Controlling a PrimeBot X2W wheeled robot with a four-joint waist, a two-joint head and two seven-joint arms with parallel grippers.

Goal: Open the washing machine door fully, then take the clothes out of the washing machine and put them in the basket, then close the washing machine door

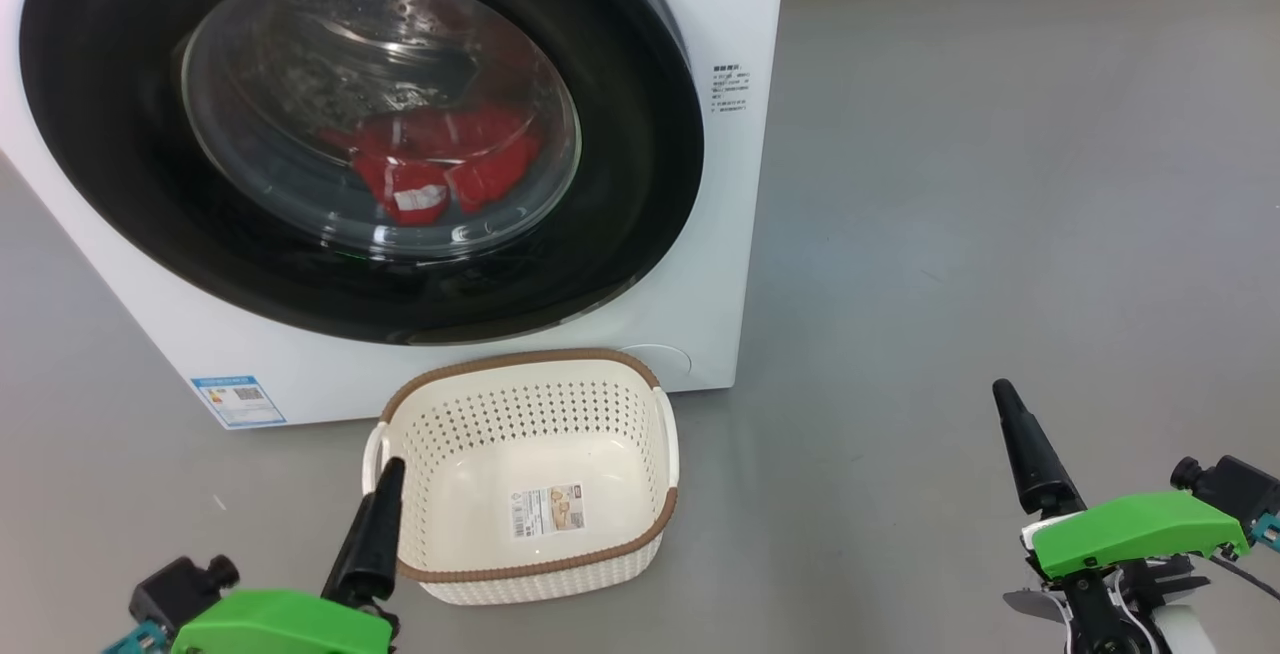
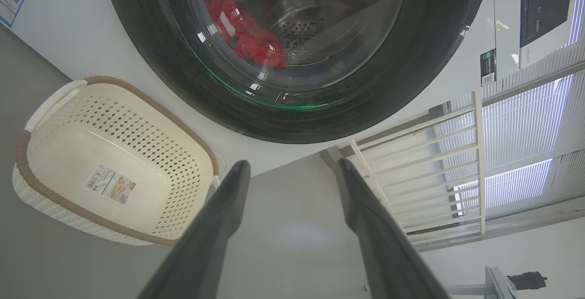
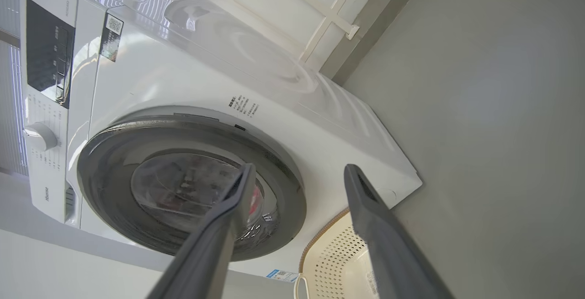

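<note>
The white washing machine (image 1: 740,14) stands at the upper left. The washing machine door (image 1: 100,134), a black rim around a glass bowl, stands slightly ajar. Red clothes (image 1: 430,169) with a white tag show through the glass, low in the drum. The cream basket (image 1: 530,366) stands empty on the floor in front of the machine, with a paper label on its bottom. My left gripper (image 2: 292,164) hovers open just left of the basket, one dark finger (image 1: 375,524) over its near corner. My right gripper (image 3: 299,167) is open, low at the right, well away from the machine.
Grey floor (image 1: 1000,234) stretches to the right of the machine. A white railing (image 2: 411,175) and window blinds stand beyond it. The control panel (image 3: 45,56) and a knob (image 3: 40,136) sit above the door. A blue label (image 1: 238,399) marks the front's lower corner.
</note>
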